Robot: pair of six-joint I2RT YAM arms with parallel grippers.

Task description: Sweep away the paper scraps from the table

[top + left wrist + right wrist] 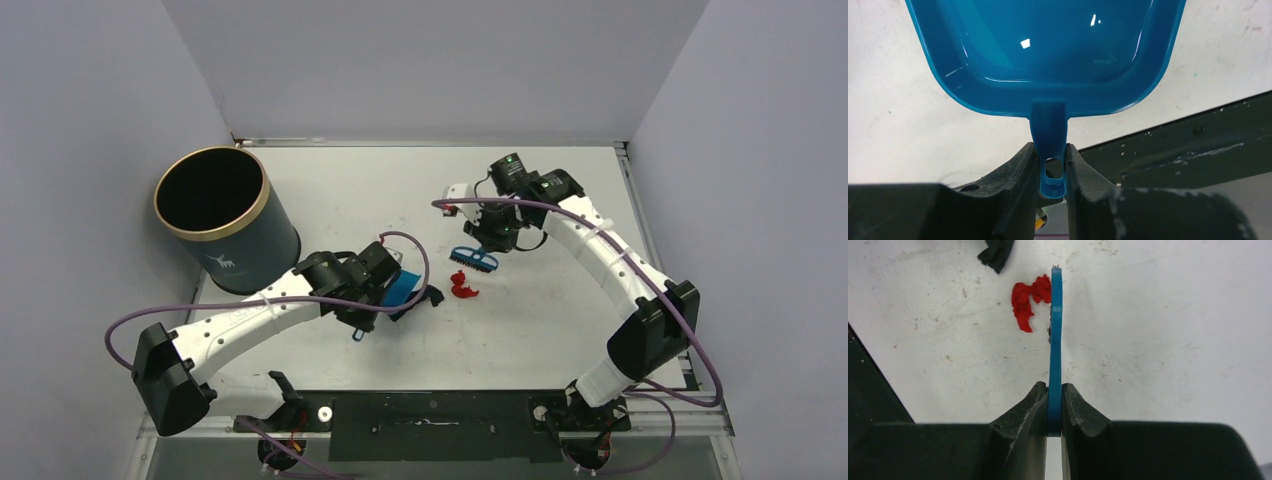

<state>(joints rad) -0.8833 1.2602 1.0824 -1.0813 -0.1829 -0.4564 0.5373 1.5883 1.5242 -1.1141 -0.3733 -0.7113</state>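
Top view: a crumpled red scrap (463, 287) and a black scrap (432, 296) lie mid-frame on the scuffed white table (540, 320), with grey walls (420, 60) around. Left wrist: the left gripper (1050, 155) clamps the dustpan (1048, 50) handle. Right wrist: the right gripper (1054, 392) pinches the brush (1056, 330), with the red scrap at upper left.

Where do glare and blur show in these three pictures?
Left wrist view: two white glare spots on the glossy dustpan; the left tool is dark, with little detail. Right wrist view: even light, the red scrap and the brush are sharp, the right tool dark. Top view: soft shadows; the inside of the bin is black.
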